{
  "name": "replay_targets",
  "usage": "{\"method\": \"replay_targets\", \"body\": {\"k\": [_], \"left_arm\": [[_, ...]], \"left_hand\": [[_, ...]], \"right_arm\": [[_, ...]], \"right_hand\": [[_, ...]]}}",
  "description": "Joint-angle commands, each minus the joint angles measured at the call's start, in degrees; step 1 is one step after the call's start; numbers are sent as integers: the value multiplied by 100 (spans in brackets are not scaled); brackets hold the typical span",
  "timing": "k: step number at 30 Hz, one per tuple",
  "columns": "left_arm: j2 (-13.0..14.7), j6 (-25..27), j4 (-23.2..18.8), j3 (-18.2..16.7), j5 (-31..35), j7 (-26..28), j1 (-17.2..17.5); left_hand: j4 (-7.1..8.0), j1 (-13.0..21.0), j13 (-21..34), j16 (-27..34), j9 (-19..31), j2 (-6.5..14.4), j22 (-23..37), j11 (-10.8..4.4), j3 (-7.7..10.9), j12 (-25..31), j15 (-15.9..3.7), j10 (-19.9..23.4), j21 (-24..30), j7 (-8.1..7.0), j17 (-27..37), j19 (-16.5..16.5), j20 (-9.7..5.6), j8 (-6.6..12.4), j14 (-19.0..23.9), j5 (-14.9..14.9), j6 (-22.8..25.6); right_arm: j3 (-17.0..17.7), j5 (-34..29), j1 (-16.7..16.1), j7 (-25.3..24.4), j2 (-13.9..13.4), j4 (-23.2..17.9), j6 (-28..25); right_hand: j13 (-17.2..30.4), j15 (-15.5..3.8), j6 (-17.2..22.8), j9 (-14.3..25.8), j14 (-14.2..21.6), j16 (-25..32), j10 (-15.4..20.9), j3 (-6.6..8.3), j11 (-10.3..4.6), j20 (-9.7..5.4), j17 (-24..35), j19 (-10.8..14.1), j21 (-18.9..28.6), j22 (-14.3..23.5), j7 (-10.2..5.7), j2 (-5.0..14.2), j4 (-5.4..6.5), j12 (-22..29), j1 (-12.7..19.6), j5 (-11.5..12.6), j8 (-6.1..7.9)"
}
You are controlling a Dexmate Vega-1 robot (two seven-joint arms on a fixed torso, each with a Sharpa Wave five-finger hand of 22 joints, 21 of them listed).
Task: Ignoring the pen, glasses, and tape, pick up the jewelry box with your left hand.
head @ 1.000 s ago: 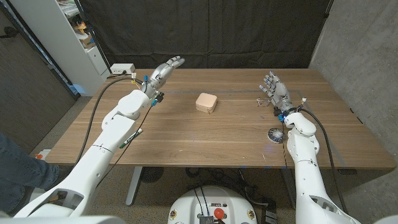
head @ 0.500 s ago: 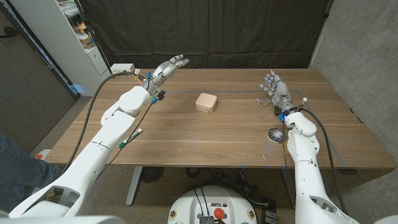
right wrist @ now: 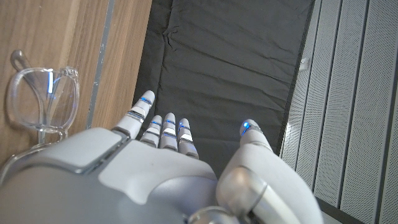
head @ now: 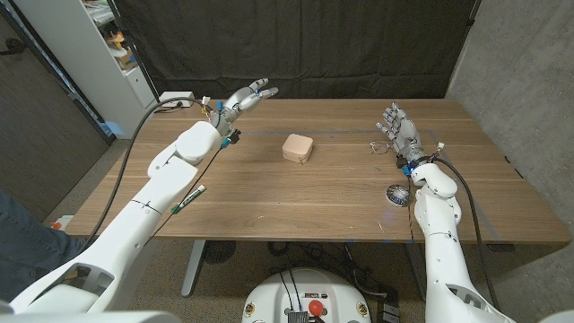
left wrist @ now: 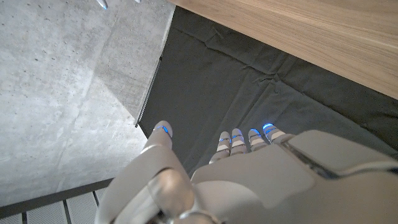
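Observation:
The jewelry box, a small pale pink rounded square, sits closed on the wooden table near its middle. My left hand is raised above the far left part of the table, fingers apart and holding nothing, well left of and beyond the box. In the left wrist view that hand points at the black curtain. My right hand stands open at the right, beside the glasses. The right wrist view shows my right hand with the clear glasses close alongside.
A roll of tape lies near my right forearm. A green and white pen lies by the table's left front edge, under my left arm. A white box with cables sits at the far left corner. A black curtain hangs behind.
My left hand has swung a little further right and away along the table's far edge. The right hand and the box have not moved.

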Motion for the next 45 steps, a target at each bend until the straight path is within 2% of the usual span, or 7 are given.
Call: {"method": "replay_targets", "body": {"k": [1,8,23,26,45], "left_arm": [[39,10,-18,137,298,40,-96],[54,64,-62,213,419,-8,-172],[85,146,-80,445,803,-61,-379],[101,133,-83,503,1007,59,-396],[126,106,85,780,1401,-109,-693]], "left_hand": [[-41,83,29,3,33,4,31,-14,4,-9,-38,-26,-13,-29,17,-551,22,21,-108,-10,-37],[-59,109,29,4,34,5,32,-17,10,-7,-39,-22,-8,-32,16,-547,21,24,-109,-12,-33],[-84,148,30,8,35,4,32,-17,18,-10,-44,-30,-3,-38,16,-546,24,18,-101,-14,-56],[-88,155,31,11,35,3,32,-23,19,-10,-46,-30,-1,-42,16,-543,26,15,-94,-14,-66],[-112,194,32,23,37,-5,32,-18,22,-5,-31,-20,21,-40,16,-487,66,10,-56,-12,-98]], "right_arm": [[6,-12,-38,-23,10,-17,30],[9,1,-20,-20,11,-12,42],[22,11,39,-40,-3,70,62],[14,9,52,-35,-8,97,84],[8,6,64,-115,17,116,93]], "right_hand": [[21,-6,55,12,46,30,18,-13,-37,7,-1,24,-19,24,-19,56,-12,14,7,36,21],[20,-77,99,11,70,33,54,-15,-82,-6,-9,20,-20,24,-61,51,-25,24,18,37,35],[19,-72,107,11,76,31,53,-17,-103,-13,-12,17,-22,24,-62,58,-29,17,18,38,32],[19,-73,110,11,81,33,52,-18,-103,-14,-11,17,-22,24,-61,60,-27,16,15,37,32],[18,-68,132,11,79,27,55,-22,-102,-12,-15,17,-22,24,-76,68,-34,9,18,37,33]]}}
